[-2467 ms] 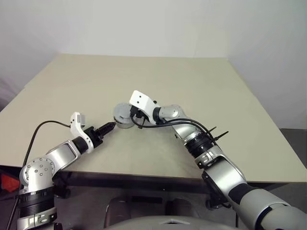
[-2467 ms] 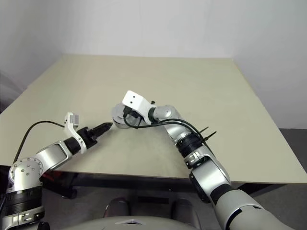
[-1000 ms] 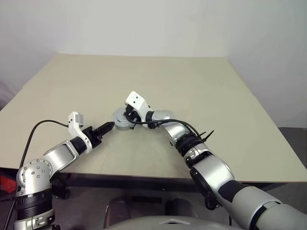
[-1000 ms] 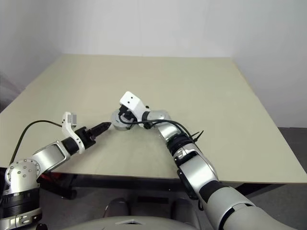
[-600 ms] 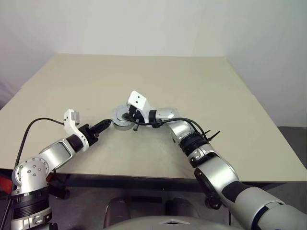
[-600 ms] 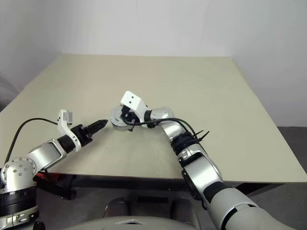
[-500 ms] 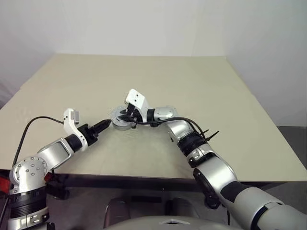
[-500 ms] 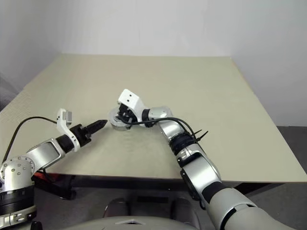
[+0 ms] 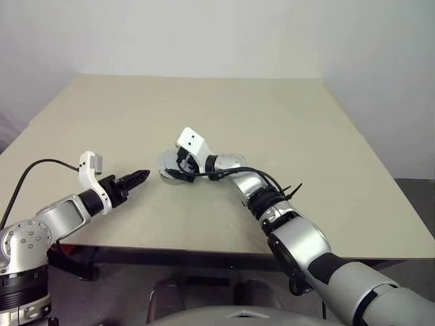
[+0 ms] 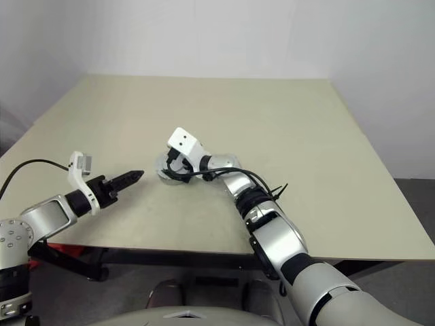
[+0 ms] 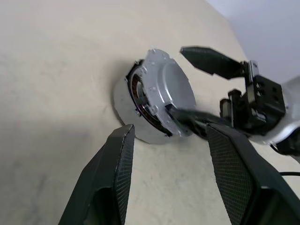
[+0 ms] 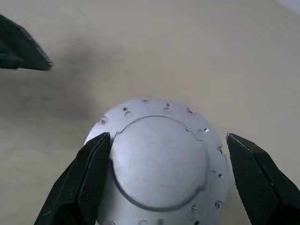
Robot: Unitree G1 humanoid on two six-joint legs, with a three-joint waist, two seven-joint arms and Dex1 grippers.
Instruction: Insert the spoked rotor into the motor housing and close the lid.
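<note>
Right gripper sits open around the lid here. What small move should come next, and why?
Probably press the lid down squarely with the right gripper. Its fingers stand open on either side, holding nothing. Copper of the spoked rotor shows through a gap above the motor housing, so the lid may not be fully seated.

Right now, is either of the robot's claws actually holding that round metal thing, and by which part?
Nothing is held. The right gripper stands open around the lid, fingers apart from it; the left gripper is open, short of the assembly.
</note>
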